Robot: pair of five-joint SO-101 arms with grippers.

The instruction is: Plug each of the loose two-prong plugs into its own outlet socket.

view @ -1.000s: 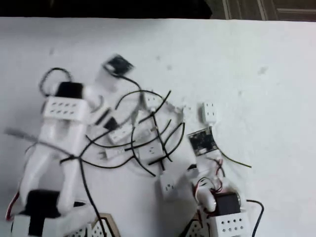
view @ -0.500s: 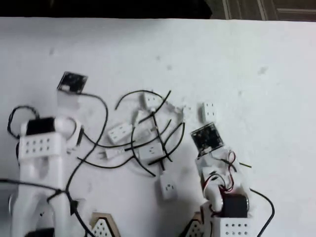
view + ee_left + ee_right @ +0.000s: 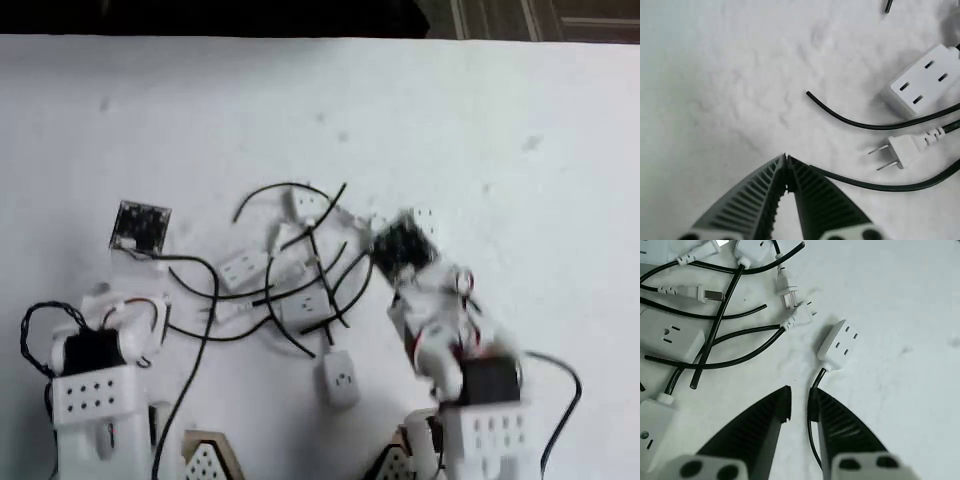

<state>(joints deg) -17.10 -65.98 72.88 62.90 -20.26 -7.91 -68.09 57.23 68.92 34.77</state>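
High camera is sitting fixed above the table [image 3: 520, 120], looking steeply down from well back. Left wrist camera is riding behind the left gripper [image 3: 786, 165], facing the tabletop at close range, catching a two-prong plug [image 3: 895, 152] and an outlet socket [image 3: 922, 82] at the cable tangle's [image 3: 296, 292] edge. Right wrist camera is pointing down past the right gripper [image 3: 799, 402], equally close, sharing that tangle with the high view.

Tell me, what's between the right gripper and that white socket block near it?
Only the socket block's own black cord, lying on bare table, in the right wrist view.
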